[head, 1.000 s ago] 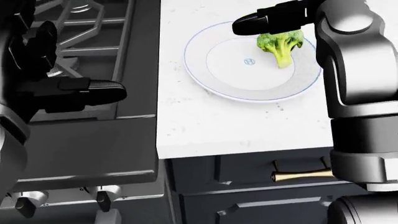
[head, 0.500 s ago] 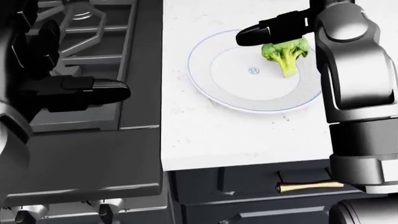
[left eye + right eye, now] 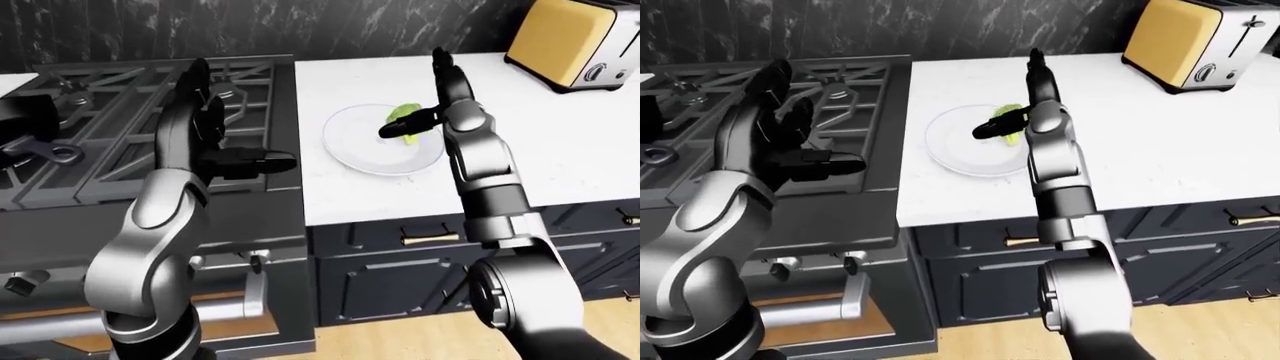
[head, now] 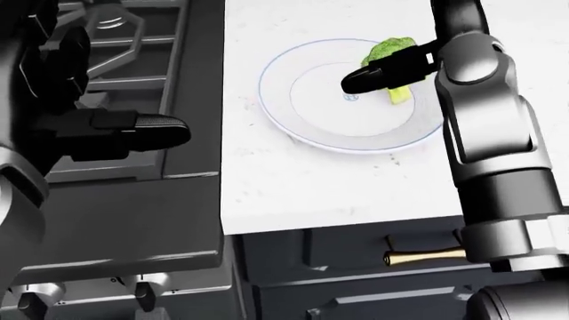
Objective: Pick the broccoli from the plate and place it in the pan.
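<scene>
Right robot hand over the plate, broccoli not yet gripped.

I see the white speckled bench (image 4: 293,180) filling the upper centre of the head view, carrying the plate (image 4: 302,127); the broccoli (image 4: 389,52) lies at the plate's upper right, partly behind my right robot hand (image 4: 391,72), fingers spread, one black finger across it. My left robot hand (image 4: 107,127) hangs open at mid left over the gas stove (image 3: 110,97). A yellow toaster (image 3: 572,39) sits upper right, dark marble wall (image 3: 300,26) along the top, navy cabinets (image 3: 420,270) below.
</scene>
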You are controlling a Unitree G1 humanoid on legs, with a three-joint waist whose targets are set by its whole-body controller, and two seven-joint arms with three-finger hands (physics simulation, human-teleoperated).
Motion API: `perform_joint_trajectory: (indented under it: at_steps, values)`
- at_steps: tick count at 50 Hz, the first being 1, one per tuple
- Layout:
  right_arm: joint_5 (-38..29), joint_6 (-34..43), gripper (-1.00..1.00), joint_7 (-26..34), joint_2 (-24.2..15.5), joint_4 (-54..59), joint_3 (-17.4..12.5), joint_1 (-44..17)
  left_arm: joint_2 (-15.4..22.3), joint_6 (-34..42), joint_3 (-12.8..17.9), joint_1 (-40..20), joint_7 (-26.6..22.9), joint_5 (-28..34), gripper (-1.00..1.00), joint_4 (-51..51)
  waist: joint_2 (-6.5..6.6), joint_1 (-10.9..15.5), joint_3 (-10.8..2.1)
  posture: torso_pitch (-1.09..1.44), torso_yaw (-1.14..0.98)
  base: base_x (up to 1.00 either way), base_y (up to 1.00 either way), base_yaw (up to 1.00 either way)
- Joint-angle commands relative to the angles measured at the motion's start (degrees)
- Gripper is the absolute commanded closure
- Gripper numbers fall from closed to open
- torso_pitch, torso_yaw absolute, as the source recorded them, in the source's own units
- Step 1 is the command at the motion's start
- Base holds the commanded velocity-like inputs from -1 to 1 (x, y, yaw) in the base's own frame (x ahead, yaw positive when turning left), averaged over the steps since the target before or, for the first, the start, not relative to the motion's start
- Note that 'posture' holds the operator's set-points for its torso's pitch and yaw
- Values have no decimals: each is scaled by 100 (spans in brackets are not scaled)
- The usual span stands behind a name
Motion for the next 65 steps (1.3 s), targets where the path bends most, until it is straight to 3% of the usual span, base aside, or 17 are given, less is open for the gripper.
perform_joint_trajectory:
  at_steps: [1, 19, 54, 63, 65]
  values:
    - [-72, -265, -100, -72, -62, -110, -27, -278, 45, -153, 45, -161, 1, -5, -100, -150, -3, 1, -166, 0, 0, 0, 0, 0]
    - [-260, -981, -100, -345, -62, 1252, 15, -772, 71, -201, 20, -150, -42, 76, -100, -120, 30, -29, -194, 0, 0, 0, 0, 0]
    - [-447, -1241, -100, -523, -81, 1797, 61, -907, 102, -187, 62, -178, -51, 23, -100, -155, 25, -20, -200, 0, 0, 0, 0, 0]
    - [-575, -1338, -80, -558, -117, 2008, 86, -958, 96, -122, 67, -207, -11, -6, -100, -182, 15, -12, -192, 0, 0, 0, 0, 0]
    - [-597, -1367, -86, -568, -130, 2077, 79, -991, 95, -113, 66, -212, -5, -11, -100, -186, 13, -10, -191, 0, 0, 0, 0, 0]
